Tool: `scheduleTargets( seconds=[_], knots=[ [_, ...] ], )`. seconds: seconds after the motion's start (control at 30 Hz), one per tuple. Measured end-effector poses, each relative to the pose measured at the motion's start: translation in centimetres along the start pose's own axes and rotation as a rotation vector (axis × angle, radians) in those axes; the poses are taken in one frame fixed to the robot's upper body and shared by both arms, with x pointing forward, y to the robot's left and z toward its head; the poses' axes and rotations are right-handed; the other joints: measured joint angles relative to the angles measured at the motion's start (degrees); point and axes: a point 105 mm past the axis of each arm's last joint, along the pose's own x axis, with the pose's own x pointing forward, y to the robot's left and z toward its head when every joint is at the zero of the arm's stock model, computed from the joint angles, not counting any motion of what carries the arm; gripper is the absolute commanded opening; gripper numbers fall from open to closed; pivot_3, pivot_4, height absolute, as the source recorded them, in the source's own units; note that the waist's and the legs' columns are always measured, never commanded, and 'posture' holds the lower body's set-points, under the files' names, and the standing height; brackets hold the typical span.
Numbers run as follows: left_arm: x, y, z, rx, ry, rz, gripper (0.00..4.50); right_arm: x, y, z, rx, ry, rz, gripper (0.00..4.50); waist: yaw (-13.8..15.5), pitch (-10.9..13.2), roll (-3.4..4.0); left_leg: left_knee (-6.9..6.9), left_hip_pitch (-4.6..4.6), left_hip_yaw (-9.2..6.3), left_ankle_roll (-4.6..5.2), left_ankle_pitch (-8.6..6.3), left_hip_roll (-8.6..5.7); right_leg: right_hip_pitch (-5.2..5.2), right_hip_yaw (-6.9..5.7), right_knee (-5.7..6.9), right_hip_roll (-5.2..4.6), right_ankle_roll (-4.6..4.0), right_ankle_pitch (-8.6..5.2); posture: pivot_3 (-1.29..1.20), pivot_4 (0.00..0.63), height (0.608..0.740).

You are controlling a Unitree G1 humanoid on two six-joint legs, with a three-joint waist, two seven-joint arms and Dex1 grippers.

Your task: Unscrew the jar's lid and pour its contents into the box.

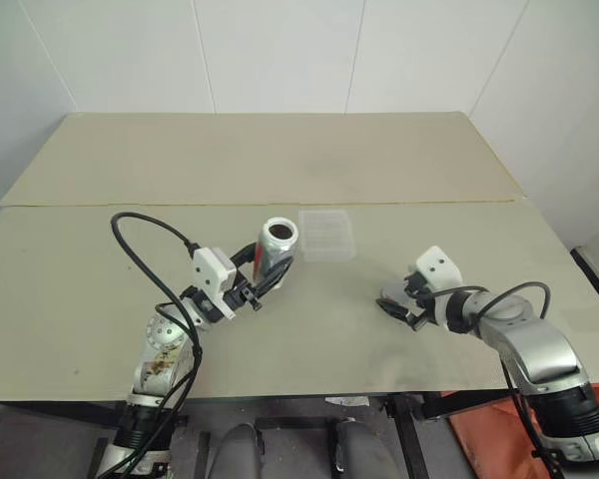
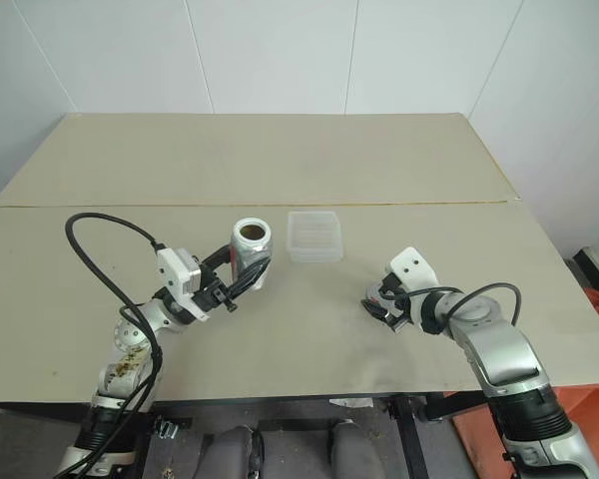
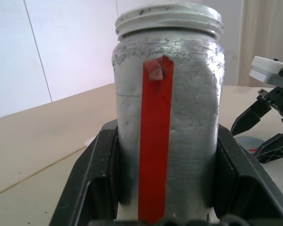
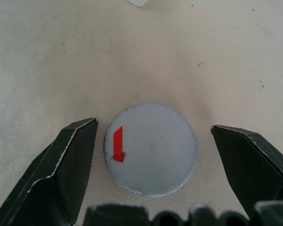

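Note:
The jar [image 1: 277, 244] is upright and uncapped, its dark mouth showing from above. My left gripper [image 1: 265, 274] is shut on the jar's body. In the left wrist view the jar [image 3: 167, 127] stands between the black fingers [image 3: 92, 183], with a red strip down its side. The grey lid [image 4: 151, 148] with a red mark lies flat on the table. My right gripper [image 4: 153, 127] stands open around it, with a gap on each side. The clear box [image 1: 326, 234] sits on the table just to the right of the jar.
The beige table [image 1: 100, 289] has a seam across it behind the box. White walls close off the back. Something orange [image 1: 479, 419] lies on the floor under the table's right front corner.

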Motion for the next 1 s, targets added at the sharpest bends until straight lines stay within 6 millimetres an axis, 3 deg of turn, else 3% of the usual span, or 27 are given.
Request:
scheduleTargets(
  seconds=[0.23,0.47,0.6,0.7,0.83,1.0],
  knots=[
    [-0.4,1.7,-0.6,0.051,0.064,0.050,2.07,-3.1,0.1,6.8,-0.155,-0.332,0.039,4.45,0.06,0.00,0.00,-0.01,0.01,-0.02,0.00,0.00,0.00,0.01,-0.03,0.01,0.01,0.05,-0.03,0.00,0.150,0.740],
    [0.3,4.7,-2.0,0.154,0.174,0.122,2.07,-3.8,1.2,8.0,-0.194,-0.405,0.107,4.45,0.22,0.00,-0.01,0.02,0.00,-0.01,0.00,0.00,-0.02,0.02,-0.04,0.02,-0.01,0.01,0.02,0.00,0.150,0.740],
    [3.7,8.6,-1.0,0.381,0.188,0.197,2.07,-3.9,1.8,8.2,-0.199,-0.429,0.117,4.45,0.77,0.02,-0.04,0.04,-0.02,-0.05,0.03,0.02,-0.06,0.03,-0.09,0.01,-0.01,0.05,0.04,0.00,0.150,0.740],
    [7.0,9.4,0.4,0.663,0.188,0.109,2.07,-4.1,2.1,8.1,-0.205,-0.435,0.126,4.45,1.23,0.02,-0.04,0.02,-0.07,-0.02,0.03,0.02,-0.09,0.05,-0.08,-0.12,-0.02,-0.25,0.26,0.00,0.150,0.740],
    [10.7,8.5,1.2,1.002,0.184,-0.070,2.07,-4.1,2.1,8.1,-0.203,-0.439,0.124,4.45,1.53,0.02,-0.04,-0.09,-0.24,0.01,0.03,0.00,-0.17,0.03,-0.08,-0.45,-0.10,-0.16,0.30,0.00,0.150,0.740],
    [13.3,6.6,0.2,1.356,0.197,-0.250,2.07,-4.4,2.0,7.7,-0.189,-0.437,0.092,4.45,1.72,0.03,-0.05,-0.10,-0.59,-0.03,0.09,-0.03,-0.24,-0.10,-0.15,-0.75,-0.16,-0.03,0.30,0.00,0.150,0.740]
  ],
)
